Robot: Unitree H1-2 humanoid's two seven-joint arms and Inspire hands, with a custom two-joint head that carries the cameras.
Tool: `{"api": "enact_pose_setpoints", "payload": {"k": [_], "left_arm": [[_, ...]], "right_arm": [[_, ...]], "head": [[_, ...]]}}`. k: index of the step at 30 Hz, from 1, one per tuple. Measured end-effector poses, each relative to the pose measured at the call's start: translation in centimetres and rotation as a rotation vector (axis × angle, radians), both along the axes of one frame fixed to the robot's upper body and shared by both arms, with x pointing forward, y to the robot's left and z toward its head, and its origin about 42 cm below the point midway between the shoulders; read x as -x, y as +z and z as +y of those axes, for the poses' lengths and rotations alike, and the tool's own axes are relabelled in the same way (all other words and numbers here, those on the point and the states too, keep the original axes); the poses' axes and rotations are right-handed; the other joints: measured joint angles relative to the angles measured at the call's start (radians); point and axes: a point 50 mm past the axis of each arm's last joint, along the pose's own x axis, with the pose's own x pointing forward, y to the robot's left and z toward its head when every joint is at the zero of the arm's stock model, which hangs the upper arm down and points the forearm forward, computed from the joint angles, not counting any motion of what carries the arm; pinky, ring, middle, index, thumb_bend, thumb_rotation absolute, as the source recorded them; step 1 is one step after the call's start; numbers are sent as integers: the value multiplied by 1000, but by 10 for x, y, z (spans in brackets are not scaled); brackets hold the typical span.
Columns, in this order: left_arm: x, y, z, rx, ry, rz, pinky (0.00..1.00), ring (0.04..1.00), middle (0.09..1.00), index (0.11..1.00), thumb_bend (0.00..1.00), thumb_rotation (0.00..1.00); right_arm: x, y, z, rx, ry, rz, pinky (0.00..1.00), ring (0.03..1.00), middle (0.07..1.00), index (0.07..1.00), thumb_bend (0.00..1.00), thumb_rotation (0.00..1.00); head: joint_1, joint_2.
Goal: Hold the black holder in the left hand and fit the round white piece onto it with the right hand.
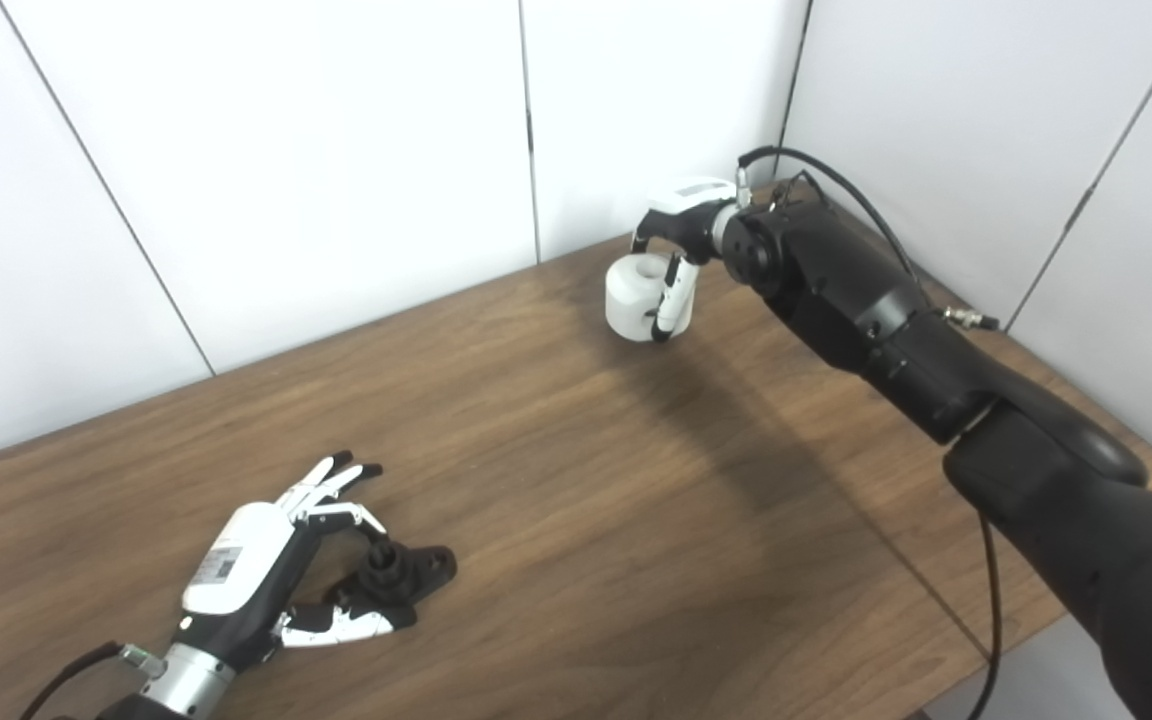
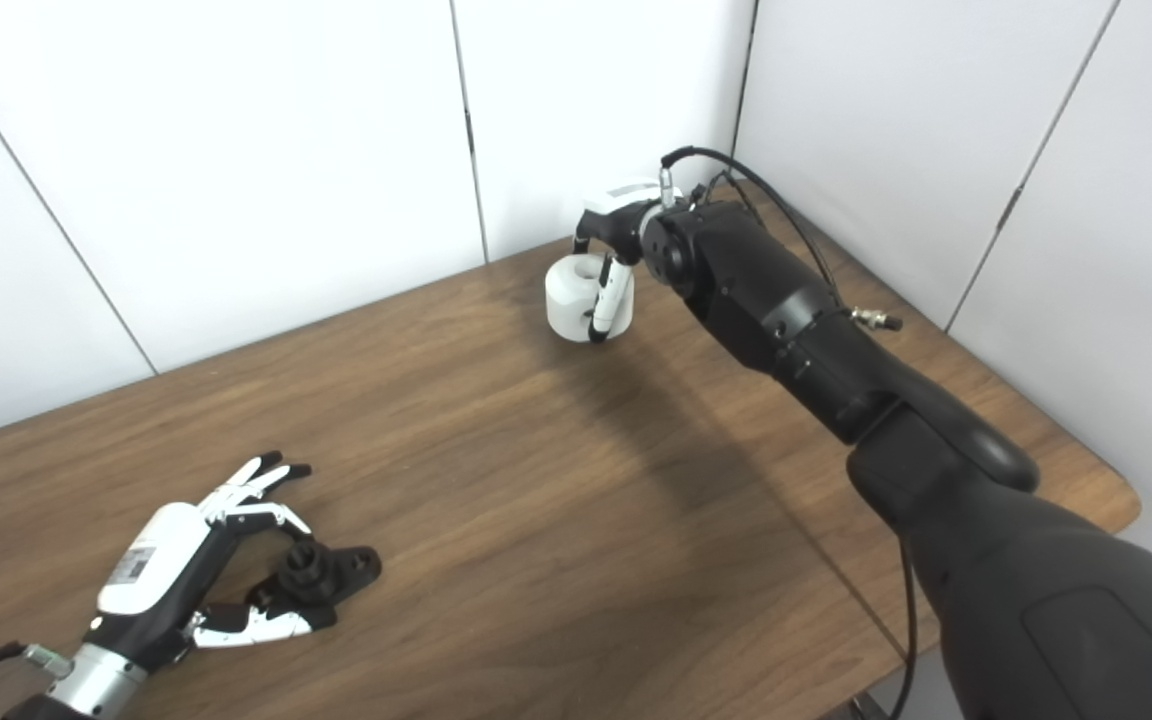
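Observation:
The black holder (image 1: 404, 574) lies on the wooden table (image 1: 576, 480) at the front left. My left hand (image 1: 266, 565) lies around it, the thumb on its near side and one bent finger at its far side. The other fingers are stretched out, and the thumb and bent finger pinch the holder. The round white piece (image 1: 633, 297) is at the back of the table near the wall corner. My right hand (image 1: 681, 235) is shut on it from above, fingers wrapped down its side. I cannot tell whether the piece is resting on the table or just off it.
White wall panels (image 1: 336, 150) close off the back and right of the table. The right forearm (image 1: 866, 310) stretches over the table's right half, with a cable (image 1: 991, 590) hanging near the right edge.

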Motion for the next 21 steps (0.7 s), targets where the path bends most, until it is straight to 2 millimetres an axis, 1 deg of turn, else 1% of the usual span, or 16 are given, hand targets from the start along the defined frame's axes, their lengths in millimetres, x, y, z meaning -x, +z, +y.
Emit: {"api": "enact_pose_setpoints", "payload": {"k": [2, 4, 11, 21], "left_arm": [[0, 0, 0, 0, 0, 0, 917, 973, 901, 481, 525, 63], [0, 0, 0, 0, 1, 0, 914, 972, 899, 481, 525, 63], [0, 0, 1, 1, 4, 1, 920, 972, 901, 482, 525, 64], [1, 0, 2, 1, 4, 3, 931, 977, 906, 482, 525, 63]], "right_arm": [[1, -2, 0, 4, 6, -24, 849, 886, 825, 488, 543, 150], [2, -4, 0, 10, 21, -42, 841, 872, 809, 482, 531, 146], [3, -6, 1, 21, 62, -70, 821, 854, 783, 481, 527, 143], [6, -10, -1, 21, 72, -106, 814, 830, 778, 480, 527, 142]], "head": [[0, 2], [2, 2], [6, 5], [25, 8]]}}
